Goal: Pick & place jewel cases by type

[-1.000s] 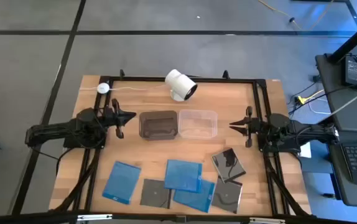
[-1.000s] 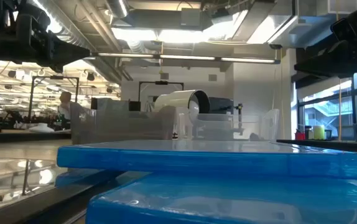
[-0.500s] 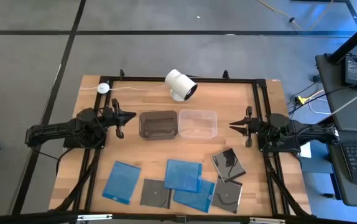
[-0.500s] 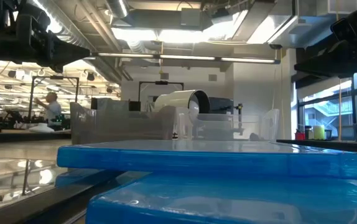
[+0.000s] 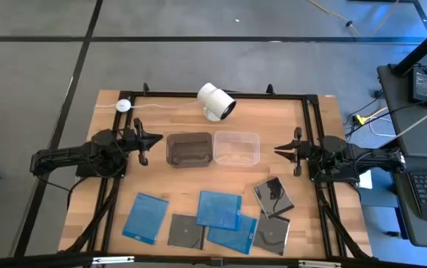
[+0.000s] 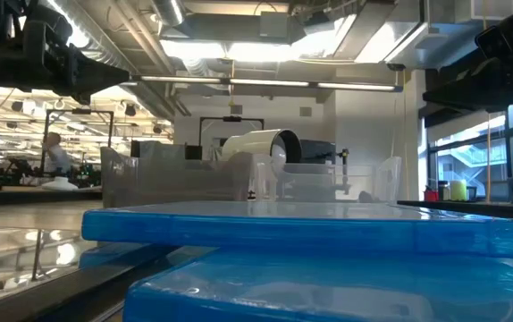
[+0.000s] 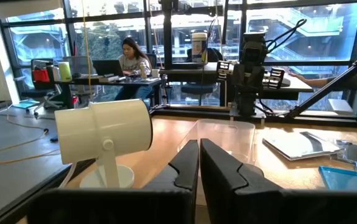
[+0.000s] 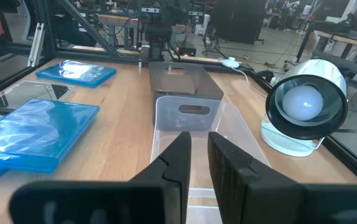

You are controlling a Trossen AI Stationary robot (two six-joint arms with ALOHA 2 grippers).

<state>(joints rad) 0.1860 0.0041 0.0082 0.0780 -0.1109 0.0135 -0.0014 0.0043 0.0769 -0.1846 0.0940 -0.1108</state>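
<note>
A: Down at the bottom of the high view, six jewel cases (image 5: 221,219) scattered along the near edge of the bench (image 5: 325,119), none sorted yet. Blue one alone at lower left (image 5: 146,217), two more blue overlapping at bottom centre, dark ones tucked between and off to lower right (image 5: 274,196).

B: Nothing in either tub, then. Dark tub (image 5: 190,148) and clear tub (image 5: 236,147) side by side at mid-frame, both bare.

A: Now the arms. Left gripper (image 5: 160,139) parked mid-left, just beside the dark tub, fingers (image 7: 188,163) pressed together, gripping nothing. Right gripper (image 5: 277,150) mirrored at mid-right, near the clear tub, fingers (image 8: 180,155) drawn almost together with a thin gap, empty too.

B: So which side gets first go?

A: Judging by the layout, cases all lying below both grippers in the frame, toward the near edge. Lone blue case closer to the left side; dark pair at lower right closer to the right. Tilted corners on those dark ones, not square to the bench, so likely a wrist turn needed before descending.

B: And farthest back?

A: White lamp (image 5: 216,100) at top centre, well apart from the cases, clear of any reach downward.
</note>
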